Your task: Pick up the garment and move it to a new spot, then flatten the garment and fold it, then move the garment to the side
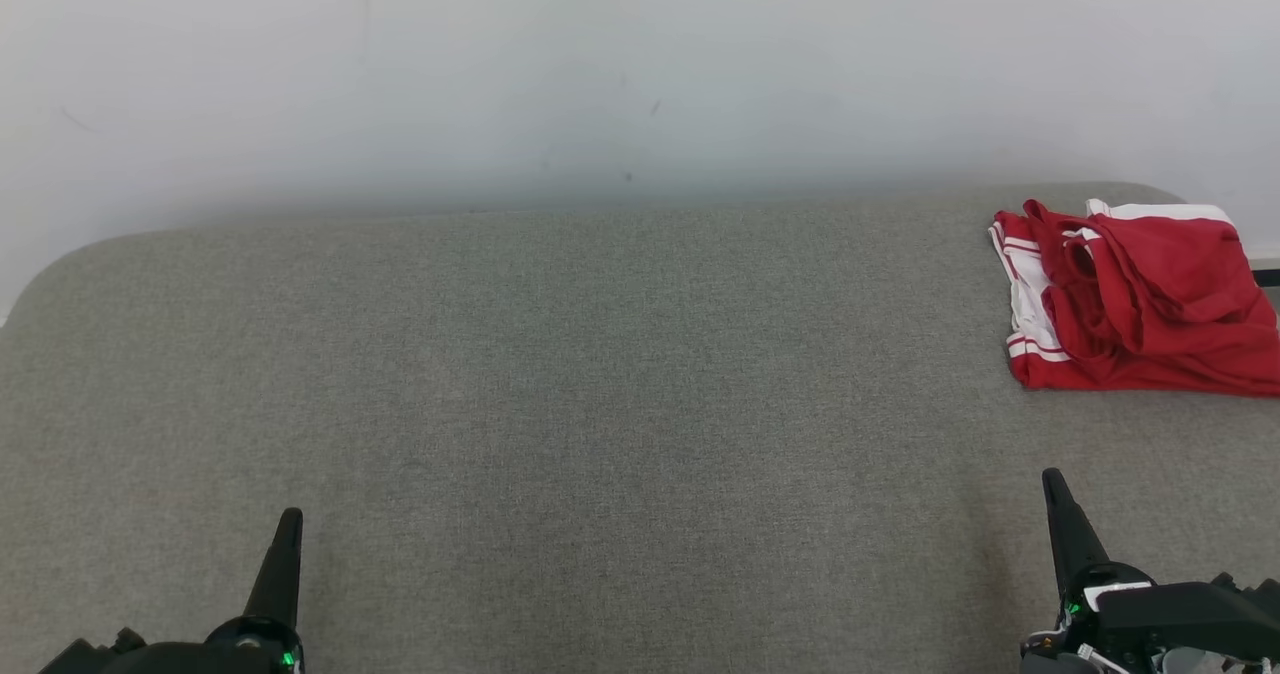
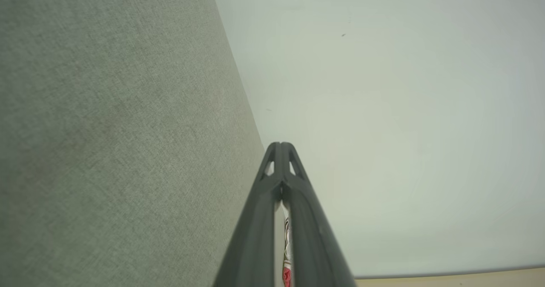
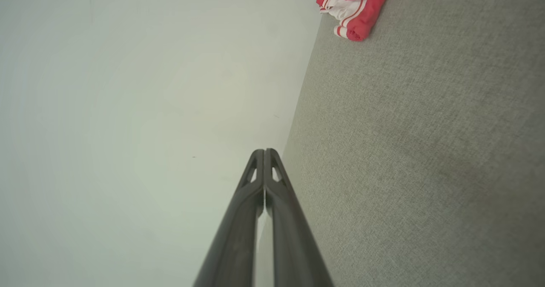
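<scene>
Garment (image 1: 1140,299), red with white stripes, lies bunched at the far right of the grey tabletop (image 1: 600,374), ahead of the right gripper (image 1: 1055,489) and well apart from it. It lies farther still from the left gripper (image 1: 290,524). Both pairs of fingers are pressed together with nothing between the tips.

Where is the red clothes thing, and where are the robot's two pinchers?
red and white garment (image 1: 1150,304), head view, on its red middle folds.
left gripper (image 1: 290,522), head view, at its closed fingertips.
right gripper (image 1: 1052,479), head view, at its closed fingertips.
</scene>
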